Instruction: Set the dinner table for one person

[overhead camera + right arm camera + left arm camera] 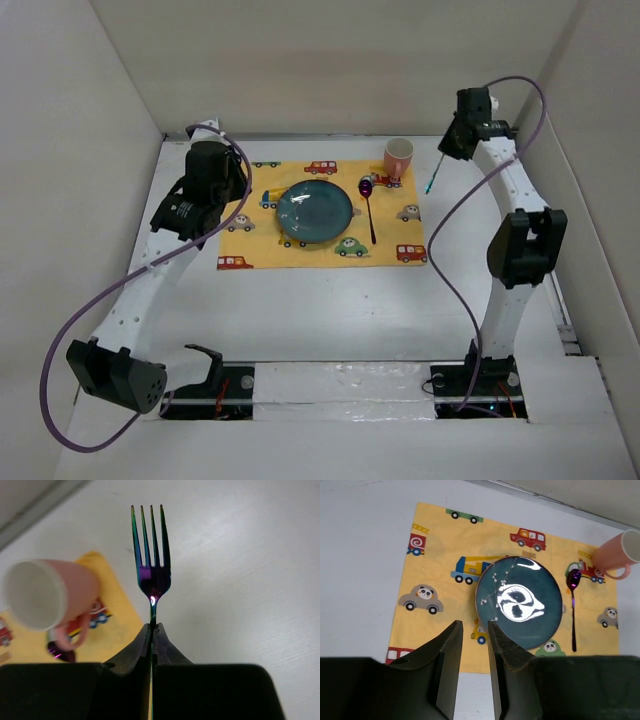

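The white dinner table (pixel 330 310) carries a yellow car-print placemat (pixel 390 235). A teal plate (pixel 315 210) lies at the placemat's middle, a purple spoon (pixel 369 210) right of it, and a pink cup (pixel 399 158) at the far right corner. My right gripper (pixel 452 145) is shut on the handle of an iridescent fork (pixel 434 176) and holds it above the bare table, right of the cup. In the right wrist view the fork (pixel 151 555) points tines away from the gripper (pixel 152 626). My left gripper (pixel 474 625) is open and empty, above the placemat's near-left part beside the plate (pixel 520 602).
White walls close in the table on the left, far and right sides. The cup (pixel 45 597) stands close left of the held fork. A purple cable hangs from each arm. The arm bases sit at the near edge.
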`<state>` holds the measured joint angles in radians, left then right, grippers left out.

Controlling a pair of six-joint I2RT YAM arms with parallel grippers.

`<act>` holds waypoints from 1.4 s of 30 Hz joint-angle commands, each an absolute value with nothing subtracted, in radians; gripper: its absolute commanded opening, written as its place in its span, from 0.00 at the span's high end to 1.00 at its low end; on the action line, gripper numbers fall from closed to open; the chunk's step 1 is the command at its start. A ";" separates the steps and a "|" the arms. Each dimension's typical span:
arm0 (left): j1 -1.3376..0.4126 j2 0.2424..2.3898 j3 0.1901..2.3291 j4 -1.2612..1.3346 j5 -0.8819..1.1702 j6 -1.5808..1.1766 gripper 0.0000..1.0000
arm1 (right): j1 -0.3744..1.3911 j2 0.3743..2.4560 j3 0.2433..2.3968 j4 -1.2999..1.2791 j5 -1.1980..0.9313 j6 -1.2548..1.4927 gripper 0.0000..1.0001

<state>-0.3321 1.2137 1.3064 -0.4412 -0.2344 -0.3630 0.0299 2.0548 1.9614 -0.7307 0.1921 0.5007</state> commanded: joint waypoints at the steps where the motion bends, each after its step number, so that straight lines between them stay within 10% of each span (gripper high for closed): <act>1: -0.334 1.187 1.353 -0.407 -0.169 -0.414 0.76 | 0.216 1.953 1.968 -0.661 0.092 0.460 1.00; 14: -0.334 1.059 1.175 -0.408 0.066 -0.558 0.73 | 0.710 2.287 2.399 -0.663 0.008 0.578 1.00; 42: -0.334 0.969 1.051 -0.489 0.081 -0.580 0.74 | 0.850 2.720 2.634 -0.468 0.189 0.712 1.00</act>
